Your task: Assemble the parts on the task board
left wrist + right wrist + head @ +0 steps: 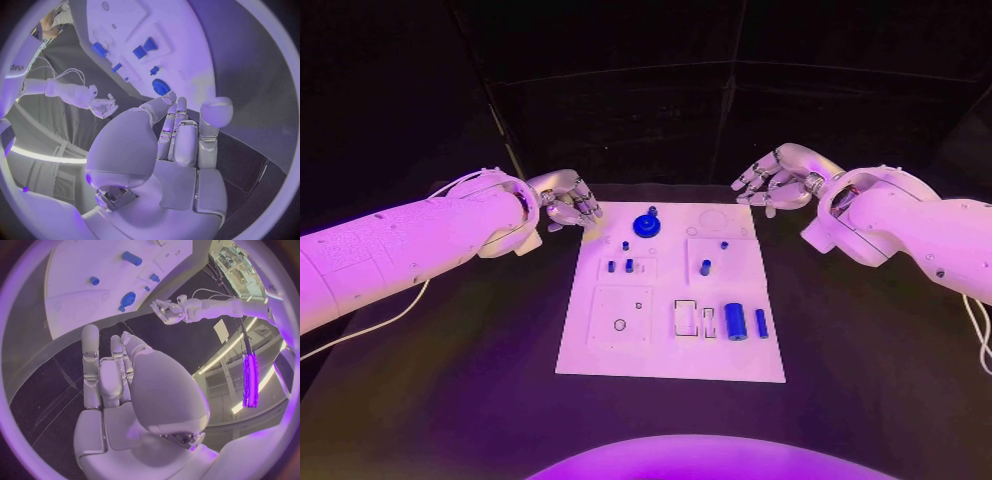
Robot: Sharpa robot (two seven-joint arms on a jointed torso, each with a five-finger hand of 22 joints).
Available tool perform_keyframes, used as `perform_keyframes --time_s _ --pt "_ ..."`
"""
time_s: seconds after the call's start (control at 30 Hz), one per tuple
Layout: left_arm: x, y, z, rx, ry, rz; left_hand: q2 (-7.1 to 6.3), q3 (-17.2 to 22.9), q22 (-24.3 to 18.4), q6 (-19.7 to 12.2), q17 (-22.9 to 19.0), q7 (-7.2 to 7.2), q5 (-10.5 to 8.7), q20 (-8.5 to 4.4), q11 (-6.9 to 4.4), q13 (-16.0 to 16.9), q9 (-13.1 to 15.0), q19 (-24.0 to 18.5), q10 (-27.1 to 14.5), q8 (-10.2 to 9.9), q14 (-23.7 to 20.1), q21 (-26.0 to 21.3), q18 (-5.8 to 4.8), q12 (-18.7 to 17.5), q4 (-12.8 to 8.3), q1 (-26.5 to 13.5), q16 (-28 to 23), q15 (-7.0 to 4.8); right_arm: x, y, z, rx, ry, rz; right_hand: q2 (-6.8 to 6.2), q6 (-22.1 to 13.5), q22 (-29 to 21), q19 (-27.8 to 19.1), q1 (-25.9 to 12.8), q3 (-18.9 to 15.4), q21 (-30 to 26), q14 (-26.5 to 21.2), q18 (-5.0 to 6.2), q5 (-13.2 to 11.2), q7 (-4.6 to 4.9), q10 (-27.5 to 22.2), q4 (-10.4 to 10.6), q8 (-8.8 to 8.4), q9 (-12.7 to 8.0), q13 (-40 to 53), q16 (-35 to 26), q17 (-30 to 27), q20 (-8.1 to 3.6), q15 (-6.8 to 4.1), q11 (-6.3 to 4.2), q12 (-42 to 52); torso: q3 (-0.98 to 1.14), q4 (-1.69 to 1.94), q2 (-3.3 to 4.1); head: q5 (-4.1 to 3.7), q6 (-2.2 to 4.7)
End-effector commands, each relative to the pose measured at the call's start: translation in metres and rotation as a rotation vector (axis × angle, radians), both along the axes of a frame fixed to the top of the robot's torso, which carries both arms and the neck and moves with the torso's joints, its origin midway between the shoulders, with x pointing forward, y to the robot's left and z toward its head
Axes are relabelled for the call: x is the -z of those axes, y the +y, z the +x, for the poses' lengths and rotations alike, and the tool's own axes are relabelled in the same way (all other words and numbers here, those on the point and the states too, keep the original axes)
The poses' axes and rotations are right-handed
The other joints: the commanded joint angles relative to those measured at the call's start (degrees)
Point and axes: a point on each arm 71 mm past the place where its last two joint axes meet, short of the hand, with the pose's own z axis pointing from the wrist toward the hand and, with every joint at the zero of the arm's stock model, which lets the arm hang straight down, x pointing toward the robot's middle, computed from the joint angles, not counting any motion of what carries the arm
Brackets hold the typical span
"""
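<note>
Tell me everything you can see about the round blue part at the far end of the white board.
The round blue part is a dark blue disc with a small stub at its far edge, plastic by its look. It sits on the task board near the far edge, between the two hands, nearer the left hand. Neither hand touches it.

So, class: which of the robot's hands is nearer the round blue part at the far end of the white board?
Left. The left hand hovers just beside the round blue part, off the task board; the right hand hangs farther away, past the opposite far corner.
</note>
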Motion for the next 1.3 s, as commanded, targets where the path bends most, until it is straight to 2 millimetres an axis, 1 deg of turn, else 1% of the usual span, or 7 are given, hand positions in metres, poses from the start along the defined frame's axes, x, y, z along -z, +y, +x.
perform_keyframes --time_s 0.03,0.27,0.37,0.53,0.67,0.87,1.3 --pt "-0.012 -0.001 -0.003 -0.08 -0.012 -0.327 -0.27 0.22 -0.62 0.6 -0.41 0.05 -0.2 0.06 0.04 0.04 0.07 -0.59 0.32 0.47 0.84 -0.74 -0.33 0.26 0.26 -0.29 -0.38 0.54 0.005 0.005 -0.006 -0.038 -0.051 -0.238 -1.13 0.65 0.31 0.1 -0.72 1.88 0.49 1.44 0.76 -0.87 -0.06 1.38 -0.56 -0.67 -0.11 -1.67 0.54 0.52 0.05 -0.06 -0.19 -2.23 -0.08 -0.13 -0.07 -1.62 0.53" --pt "-0.014 0.0 -0.023 -0.165 0.127 -0.788 -0.63 -0.31 -6.99 1.37 -5.89 -0.08 -0.2 0.23 -0.05 0.06 -0.11 -2.98 0.83 0.61 -1.08 -7.67 0.97 0.36 0.91 -1.52 -3.21 0.56 0.015 0.006 -0.015 -0.049 -0.139 -0.415 -2.57 2.67 0.65 -0.18 -2.91 4.02 1.02 1.53 0.77 -2.75 -0.53 1.78 -0.82 -0.56 0.09 -4.16 1.11 1.19 0.16 0.03 -0.09 -6.14 -0.36 -0.08 -0.32 -4.03 1.0" --pt "-0.014 -0.001 -0.03 -0.168 0.163 -0.895 -0.83 -0.81 -10.36 1.56 -8.54 -0.08 -0.21 0.3 -0.06 0.07 -0.2 -4.52 0.98 0.6 -2.28 -11.47 1.62 0.4 1.1 -1.89 -4.69 0.62 0.022 0.007 -0.018 -0.059 -0.149 -0.452 -3.19 2.19 0.71 -0.25 -3.72 4.3 1.12 1.53 0.74 -3.26 -0.42 1.0 -0.72 -1.04 -0.07 -4.85 1.22 1.29 0.25 0.22 0.16 -7.16 -0.51 0.12 -0.36 -4.36 1.0" --pt "-0.016 -0.004 -0.037 -0.146 0.181 -0.985 -0.86 -1.44 -13.82 1.54 -11.36 -0.04 -0.21 0.46 0.04 0.05 -0.31 -6.33 0.88 0.47 -3.74 -15.47 2.24 0.32 1.29 -2.15 -6.28 0.73 0.035 0.016 -0.023 -0.085 -0.151 -0.483 -4.14 1.03 0.77 -0.35 -4.6 4.92 1.23 1.51 0.71 -3.7 0.01 -0.34 -0.7 -2.06 -0.19 -6.03 1.37 1.43 0.56 0.66 0.76 -8.74 -0.52 0.13 -0.26 -4.26 0.96" --pt "-0.018 -0.005 -0.041 -0.143 0.18 -1.024 -0.73 -1.82 -15.02 1.74 -14.2 -0.05 -0.18 0.57 0.02 0.15 -0.31 -7.53 1.09 0.52 -5.28 -17.13 2.42 0.52 1.17 -1.87 -7.92 0.79 0.042 0.026 -0.023 -0.105 -0.146 -0.49 -4.63 -0.19 0.9 -0.33 -5.03 5.63 1.44 1.6 0.7 -3.82 0.62 -0.92 -0.77 -3.08 -0.23 -6.94 1.74 1.85 0.9 1.06 1.28 -9.68 -0.38 -0.19 -0.27 -3.83 0.89" --pt "-0.019 -0.006 -0.043 -0.138 0.182 -1.061 -0.66 -2.03 -15.2 1.85 -15.01 -0.07 -0.19 0.61 0.0 0.21 -0.31 -7.91 1.2 0.57 -5.79 -17.47 2.43 0.67 1.15 -1.79 -8.38 0.8 0.05 0.037 -0.019 -0.127 -0.126 -0.506 -5.17 -1.0 1.37 -0.16 -5.39 6.35 1.91 1.67 0.65 -3.85 1.22 -1.64 -0.99 -3.91 -0.18 -7.89 2.1 2.13 1.29 1.49 1.85 -10.59 -0.5 0.01 -0.09 -4.11 0.8" --pt "-0.019 -0.01 -0.044 -0.12 0.187 -1.079 -0.46 -2.29 -15.42 2.09 -16.5 -0.08 -0.18 0.64 -0.03 0.32 -0.28 -8.39 1.34 0.72 -6.59 -17.91 2.45 0.93 1.12 -1.66 -9.19 0.8 0.06 0.049 -0.014 -0.144 -0.09 -0.526 -4.77 -0.79 1.72 -0.09 -5.25 7.67 2.32 1.72 0.69 -3.92 1.35 -1.7 -1.39 -4.17 -0.03 -8.75 2.64 2.73 1.57 1.68 2.03 -11.06 -0.41 -0.2 -0.23 -3.92 0.39"
